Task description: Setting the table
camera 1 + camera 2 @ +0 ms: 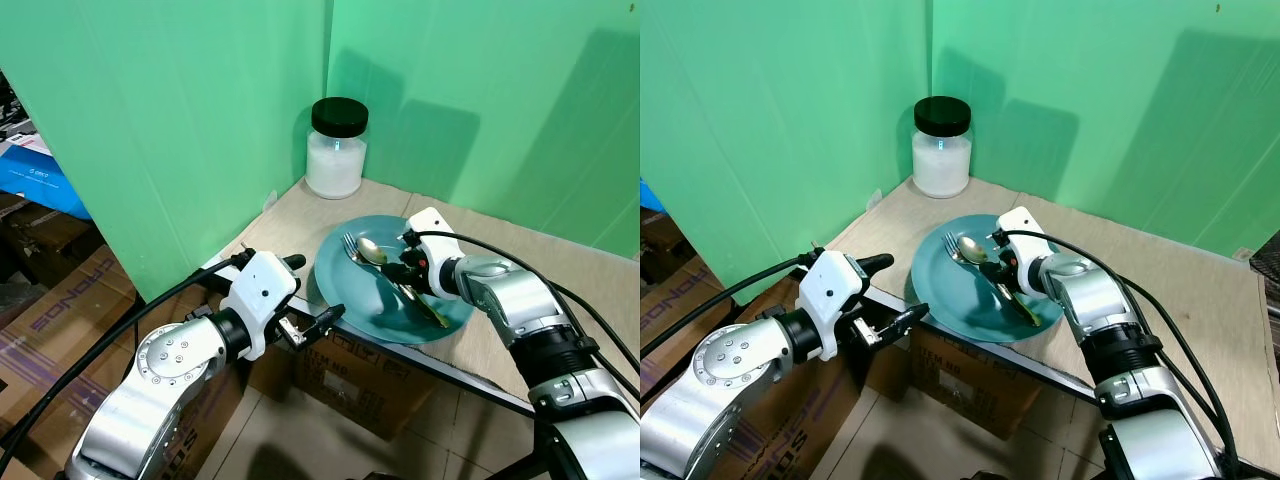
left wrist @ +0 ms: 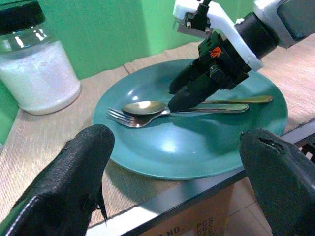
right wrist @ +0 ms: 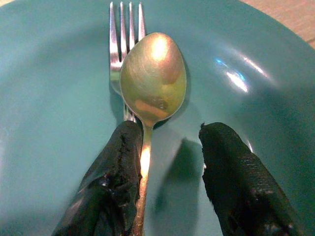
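Both arms are silver metal with white wrist housings and black joint rings. Black cables loop along each forearm. The left arm (image 1: 170,370) shows round screws at its elbow. The right gripper (image 2: 189,93) carries an orange mark; fingers are matte black.

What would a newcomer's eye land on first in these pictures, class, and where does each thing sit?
First, the teal plate at the table's near edge, with a spoon lying over a fork. The right end effector hovers over them, open, one finger beside the spoon's neck. Behind stands a black-lidded jar in the green corner, while the left end effector waits open off the table edge.
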`<state>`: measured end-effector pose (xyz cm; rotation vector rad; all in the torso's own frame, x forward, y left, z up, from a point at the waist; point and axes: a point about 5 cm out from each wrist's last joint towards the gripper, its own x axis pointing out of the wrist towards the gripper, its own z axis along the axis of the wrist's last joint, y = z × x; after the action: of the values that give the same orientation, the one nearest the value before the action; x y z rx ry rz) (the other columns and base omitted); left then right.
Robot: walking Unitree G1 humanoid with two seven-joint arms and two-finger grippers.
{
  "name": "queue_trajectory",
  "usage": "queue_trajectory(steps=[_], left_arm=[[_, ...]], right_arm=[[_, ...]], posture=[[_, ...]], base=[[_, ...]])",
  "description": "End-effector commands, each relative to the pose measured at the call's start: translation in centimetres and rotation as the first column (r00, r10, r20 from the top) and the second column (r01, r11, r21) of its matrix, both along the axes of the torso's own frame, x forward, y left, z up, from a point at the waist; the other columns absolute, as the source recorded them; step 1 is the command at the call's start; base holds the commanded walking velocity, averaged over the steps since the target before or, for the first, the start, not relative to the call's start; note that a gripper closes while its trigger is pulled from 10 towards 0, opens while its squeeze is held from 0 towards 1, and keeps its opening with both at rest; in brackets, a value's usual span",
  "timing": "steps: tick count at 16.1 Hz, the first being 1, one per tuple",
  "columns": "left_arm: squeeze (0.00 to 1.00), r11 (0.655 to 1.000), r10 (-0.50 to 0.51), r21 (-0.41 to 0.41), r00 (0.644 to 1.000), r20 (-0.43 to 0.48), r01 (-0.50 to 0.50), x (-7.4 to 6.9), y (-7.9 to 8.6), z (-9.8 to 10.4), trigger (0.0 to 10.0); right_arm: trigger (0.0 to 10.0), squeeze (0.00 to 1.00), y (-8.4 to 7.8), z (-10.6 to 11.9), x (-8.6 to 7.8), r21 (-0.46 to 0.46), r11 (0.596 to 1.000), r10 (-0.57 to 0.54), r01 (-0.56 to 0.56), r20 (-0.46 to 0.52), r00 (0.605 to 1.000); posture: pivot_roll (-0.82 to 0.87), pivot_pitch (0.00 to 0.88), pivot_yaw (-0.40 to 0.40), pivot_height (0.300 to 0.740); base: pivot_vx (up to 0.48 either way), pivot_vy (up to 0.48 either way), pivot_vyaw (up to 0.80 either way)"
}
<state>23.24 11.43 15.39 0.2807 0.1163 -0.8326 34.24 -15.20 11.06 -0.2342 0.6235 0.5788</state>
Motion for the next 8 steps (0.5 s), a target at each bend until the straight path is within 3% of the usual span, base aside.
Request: queue_trajectory(steps=[1, 2, 3, 4, 5, 6, 7, 8], left_arm=[[0.29, 1.000, -0.004, 0.005, 1.000, 0.008, 0.004, -0.1, 0.1, 0.2, 10.0], [0.29, 1.000, -0.004, 0.005, 1.000, 0.007, 0.004, -0.2, 0.1, 0.2, 10.0], [0.30, 1.000, -0.004, 0.006, 1.000, 0.007, 0.004, -0.2, 0.1, 0.2, 10.0], [0.30, 1.000, -0.004, 0.006, 1.000, 0.006, 0.004, -0.1, 0.1, 0.2, 10.0], [0.29, 1.000, -0.005, 0.006, 1.000, 0.006, 0.005, -0.1, 0.0, 0.2, 10.0], [0.30, 1.000, -0.006, 0.007, 1.000, 0.006, 0.006, -0.1, 0.0, 0.1, 10.0], [0.29, 1.000, -0.007, 0.008, 1.000, 0.005, 0.007, -0.1, 0.0, 0.1, 10.0], [0.29, 1.000, -0.008, 0.009, 1.000, 0.005, 0.008, -0.1, 0.0, 0.1, 10.0]], right_arm=[[6.0, 0.00, -0.4, -0.7, -0.1, -0.002, 0.999, -0.032, 0.032, -0.045, 0.998], [1.2, 0.00, -0.6, -0.8, -0.1, 0.006, 0.999, -0.046, 0.046, -0.059, 0.997], [0.0, 0.00, -0.7, -0.9, -0.1, 0.003, 0.999, -0.052, 0.052, -0.064, 0.997], [0.4, 0.00, -1.1, -1.1, -0.2, -0.003, 0.998, -0.067, 0.067, -0.077, 0.995], [2.7, 0.00, -1.3, -1.4, -0.2, -0.003, 0.997, -0.076, 0.076, -0.088, 0.993], [7.7, 0.00, -1.5, -1.6, -0.3, -0.010, 0.997, -0.083, 0.083, -0.093, 0.992], [10.0, 0.00, -1.6, -1.7, -0.3, -0.021, 0.996, -0.088, 0.086, -0.093, 0.992], [10.0, 0.00, -1.6, -1.8, -0.3, -0.020, 0.996, -0.090, 0.088, -0.095, 0.991]], posture=[[-0.09, 0.014, -0.053, 0.740], [-0.09, 0.014, -0.053, 0.740], [-0.09, 0.014, -0.053, 0.740], [-0.10, 0.014, -0.051, 0.740], [-0.10, 0.015, -0.051, 0.740], [-0.10, 0.015, -0.050, 0.740], [-0.10, 0.015, -0.048, 0.740], [-0.10, 0.016, -0.049, 0.740]], base=[[0.000, 0.000, 0.00], [0.000, 0.000, 0.00], [0.000, 0.000, 0.00], [0.000, 0.000, 0.00], [0.000, 0.000, 0.00], [0.000, 0.000, 0.00], [0.000, 0.000, 0.00], [0.000, 0.000, 0.00]])
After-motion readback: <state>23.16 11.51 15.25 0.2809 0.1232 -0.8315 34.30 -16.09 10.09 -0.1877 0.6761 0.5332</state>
